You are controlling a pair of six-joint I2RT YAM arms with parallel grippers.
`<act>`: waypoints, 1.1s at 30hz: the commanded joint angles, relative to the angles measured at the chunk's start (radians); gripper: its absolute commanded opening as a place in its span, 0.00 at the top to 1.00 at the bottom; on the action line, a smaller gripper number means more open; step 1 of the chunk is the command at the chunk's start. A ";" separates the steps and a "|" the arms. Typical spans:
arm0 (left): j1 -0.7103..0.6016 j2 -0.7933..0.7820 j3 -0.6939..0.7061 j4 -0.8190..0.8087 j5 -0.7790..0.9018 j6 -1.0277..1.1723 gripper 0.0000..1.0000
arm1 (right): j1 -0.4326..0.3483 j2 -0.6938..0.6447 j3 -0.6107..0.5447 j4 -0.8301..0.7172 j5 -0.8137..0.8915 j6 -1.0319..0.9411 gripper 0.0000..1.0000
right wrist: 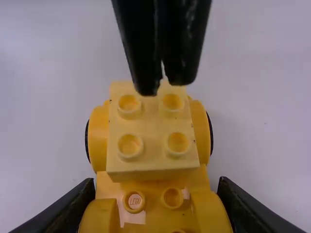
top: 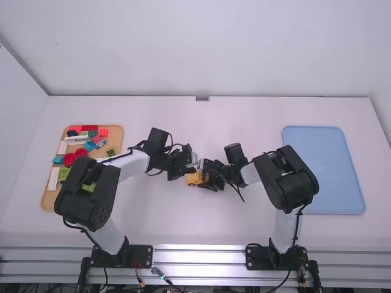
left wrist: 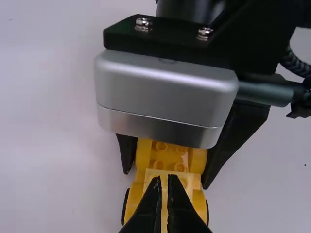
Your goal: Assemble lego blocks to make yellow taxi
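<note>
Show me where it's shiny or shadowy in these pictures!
High view: bright glare on the metal rail; left wrist view: soft shine on the silver box; right wrist view: faint shadow on the table beside the yellow car.

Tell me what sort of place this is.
Probably a robotics lab's test station: two robot arms, left and right, mounted at a white table, a half-built yellow toy car between them, and loose blocks on a board.

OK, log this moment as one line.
right gripper: holding yellow car base | left gripper: nearly shut, above pale yellow block | block: on base
</note>
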 commanded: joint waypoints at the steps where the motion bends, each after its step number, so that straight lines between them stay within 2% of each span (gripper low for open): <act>1: -0.002 0.034 0.018 0.010 0.006 -0.010 0.98 | 0.002 -0.003 -0.008 -0.013 0.027 0.001 0.38; 6: -0.003 0.080 0.018 0.017 0.016 -0.029 0.98 | 0.002 -0.003 -0.008 -0.013 0.027 0.002 0.38; 17: -0.003 0.085 0.018 -0.098 -0.065 -0.023 0.98 | 0.000 -0.003 -0.008 -0.013 0.027 0.001 0.38; 29: -0.004 0.168 0.018 -0.047 -0.069 -0.048 0.98 | 0.002 -0.003 -0.008 -0.013 0.027 0.001 0.38; 33: -0.004 0.172 0.018 -0.072 -0.172 -0.098 0.98 | 0.002 -0.003 -0.008 -0.005 0.027 0.002 0.38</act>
